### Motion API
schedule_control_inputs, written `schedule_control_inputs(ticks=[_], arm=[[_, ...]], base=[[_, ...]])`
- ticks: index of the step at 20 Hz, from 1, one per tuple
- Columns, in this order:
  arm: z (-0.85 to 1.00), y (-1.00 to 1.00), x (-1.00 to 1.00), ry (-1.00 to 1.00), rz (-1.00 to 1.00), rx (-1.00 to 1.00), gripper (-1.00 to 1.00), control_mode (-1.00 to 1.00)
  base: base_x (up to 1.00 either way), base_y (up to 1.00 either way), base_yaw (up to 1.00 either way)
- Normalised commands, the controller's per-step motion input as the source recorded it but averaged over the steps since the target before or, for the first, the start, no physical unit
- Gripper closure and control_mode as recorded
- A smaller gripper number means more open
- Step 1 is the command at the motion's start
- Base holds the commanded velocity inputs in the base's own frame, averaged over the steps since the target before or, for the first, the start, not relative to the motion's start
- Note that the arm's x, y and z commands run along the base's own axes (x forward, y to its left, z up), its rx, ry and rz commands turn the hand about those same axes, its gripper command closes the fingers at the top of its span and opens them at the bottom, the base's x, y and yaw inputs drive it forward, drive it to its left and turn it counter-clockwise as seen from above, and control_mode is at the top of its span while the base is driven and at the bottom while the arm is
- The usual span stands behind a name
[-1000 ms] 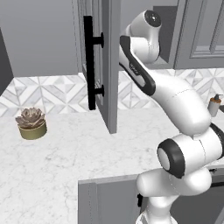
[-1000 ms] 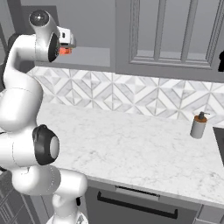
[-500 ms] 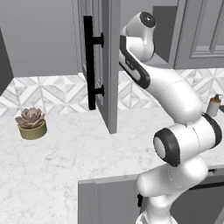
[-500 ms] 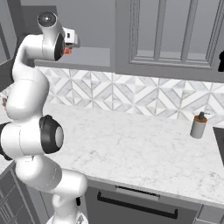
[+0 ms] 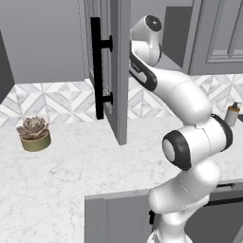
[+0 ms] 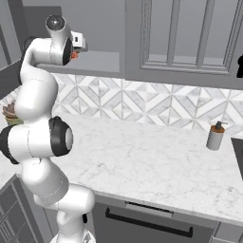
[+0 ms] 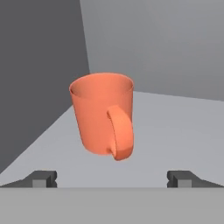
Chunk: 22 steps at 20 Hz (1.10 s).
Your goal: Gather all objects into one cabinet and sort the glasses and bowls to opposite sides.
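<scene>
An orange mug point(image 7: 103, 114) stands upright on a grey cabinet shelf point(image 7: 175, 131), just ahead of the jaws and between their lines, handle facing them. The jaws stand wide apart, holding nothing, fingertips point(image 7: 40, 178) short of the mug.

The orange mug point(image 7: 104, 114) stands upright on the grey floor of the open cabinet point(image 7: 175, 127), close to its dark side wall point(image 7: 39, 74), with its handle facing the gripper point(image 7: 112, 179). The two fingers are wide apart and the mug sits in line with the gap between them, a bit ahead. There is bare floor on the other side of the mug and behind it up to the back wall point(image 7: 166, 43). The open cabinet door point(image 5: 114, 71) with its black handle point(image 5: 97, 66) sticks out over the marble counter point(image 5: 57, 180), just beside the arm.
</scene>
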Motion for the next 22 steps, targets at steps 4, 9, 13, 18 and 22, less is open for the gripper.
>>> schedule_control_inputs(ticks=[4, 9, 13, 18, 22], arm=[[-0.04, 0.04, 0.34, 0.00, 0.01, 0.00, -1.00, -1.00], [0.00, 0.00, 0.31, 0.00, 0.00, 0.00, -1.00, -1.00], [-0.03, 0.00, 0.27, 0.01, 0.00, 0.00, -1.00, -1.00], [-0.03, 0.00, 0.18, 0.01, 0.00, 0.00, -1.00, -1.00], [0.00, 0.00, 0.04, 0.00, 0.00, 0.00, -1.00, -1.00]], base=[[0.00, 0.00, 0.00], [0.00, 0.00, 0.00], [0.00, 0.00, 0.00], [0.00, 0.00, 0.00], [0.00, 0.00, 0.00]])
